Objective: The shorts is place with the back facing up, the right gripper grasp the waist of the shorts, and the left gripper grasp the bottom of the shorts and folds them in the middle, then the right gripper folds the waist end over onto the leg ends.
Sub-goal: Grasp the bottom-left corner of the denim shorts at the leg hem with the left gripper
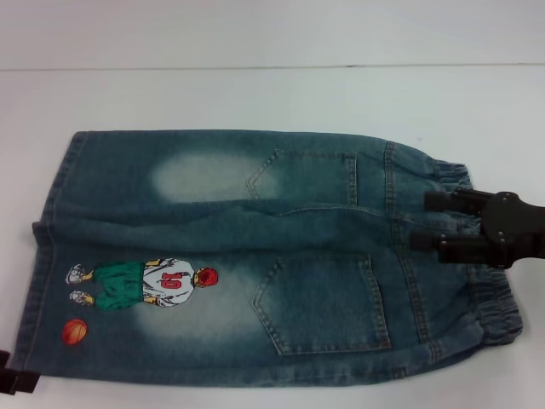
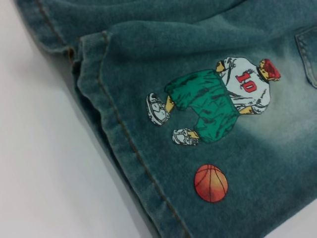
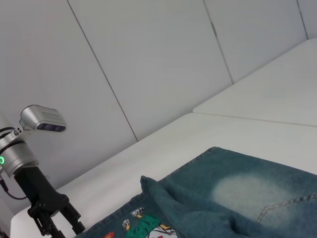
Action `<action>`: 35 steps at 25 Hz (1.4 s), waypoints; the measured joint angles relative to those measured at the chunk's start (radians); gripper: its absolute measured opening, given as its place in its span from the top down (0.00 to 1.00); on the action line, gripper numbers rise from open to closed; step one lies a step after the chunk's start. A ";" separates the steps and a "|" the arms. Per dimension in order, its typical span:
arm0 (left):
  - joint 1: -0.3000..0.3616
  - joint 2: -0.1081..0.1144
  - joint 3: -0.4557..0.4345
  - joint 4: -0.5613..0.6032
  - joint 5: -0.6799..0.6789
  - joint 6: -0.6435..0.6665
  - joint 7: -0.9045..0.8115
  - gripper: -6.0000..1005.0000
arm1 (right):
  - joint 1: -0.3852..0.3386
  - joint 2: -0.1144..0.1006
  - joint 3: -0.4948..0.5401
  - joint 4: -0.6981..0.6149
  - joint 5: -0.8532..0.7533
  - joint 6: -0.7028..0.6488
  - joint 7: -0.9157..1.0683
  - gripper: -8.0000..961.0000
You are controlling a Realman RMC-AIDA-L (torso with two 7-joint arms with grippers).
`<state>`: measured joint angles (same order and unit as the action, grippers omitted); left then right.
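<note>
Shorts (image 1: pixel 255 256) lie flat; right gripper (image 1: pixel 430 221) spread over waist (image 1: pixel 477 247), left gripper (image 3: pixel 54 223) apparently open, mostly cropped.

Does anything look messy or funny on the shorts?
Mostly no. The shorts lie flat, back up, on the white table. Only the leg ends look a little off: one hem overlaps the other with a small fold. The right tool is over the waist, the left tool by the hems.

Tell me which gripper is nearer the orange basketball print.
Left. The left gripper sits at the leg hem's near corner, a short way from the basketball print. The right gripper is at the waistband, across the shorts.
</note>
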<state>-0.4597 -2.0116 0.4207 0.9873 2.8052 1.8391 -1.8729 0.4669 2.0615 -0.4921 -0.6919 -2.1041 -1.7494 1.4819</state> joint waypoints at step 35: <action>-0.014 -0.007 0.024 -0.035 0.002 -0.013 0.003 0.18 | -0.010 0.003 0.003 -0.014 0.010 -0.021 0.000 0.04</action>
<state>-0.4734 -2.0187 0.4448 0.9526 2.8076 1.8263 -1.8695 0.4571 2.0649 -0.4892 -0.7059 -2.0937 -1.7709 1.4822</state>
